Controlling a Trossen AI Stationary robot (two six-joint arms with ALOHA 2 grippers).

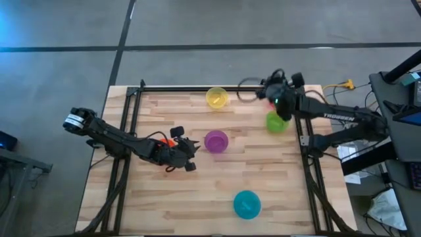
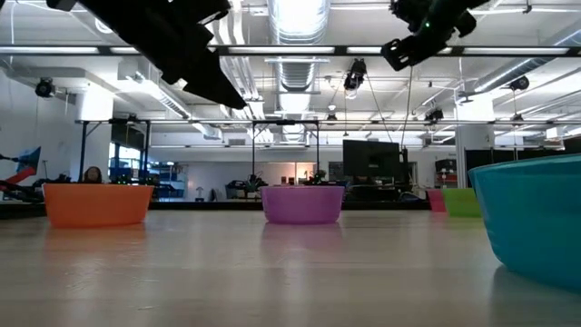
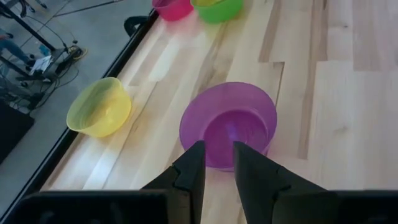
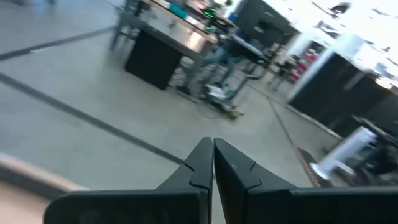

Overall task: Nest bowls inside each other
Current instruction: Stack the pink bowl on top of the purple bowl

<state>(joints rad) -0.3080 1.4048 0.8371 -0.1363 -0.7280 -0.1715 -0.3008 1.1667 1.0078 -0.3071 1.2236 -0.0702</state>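
Six bowls stand upright on the wooden table. The purple bowl (image 1: 216, 141) (image 3: 229, 124) is at mid-table, the yellow bowl (image 1: 217, 97) (image 3: 99, 107) near the far edge and the teal bowl (image 1: 247, 204) (image 2: 536, 213) near the near edge. The green bowl (image 1: 276, 122) (image 3: 217, 9) stands at the right, beside the pink bowl (image 3: 173, 7) (image 2: 436, 200). My left arm mostly hides the orange bowl (image 1: 172, 133) (image 2: 97, 203). My left gripper (image 1: 194, 153) (image 3: 219, 152) is open, raised just left of the purple bowl. My right gripper (image 1: 266, 92) (image 4: 212, 146) is shut and empty, raised high over the far right corner.
A black metal frame (image 1: 197, 87) borders the table's far edge and sides. Cables (image 1: 247, 89) lie by the far right corner. Bare wood lies between the purple and teal bowls and along the near left.
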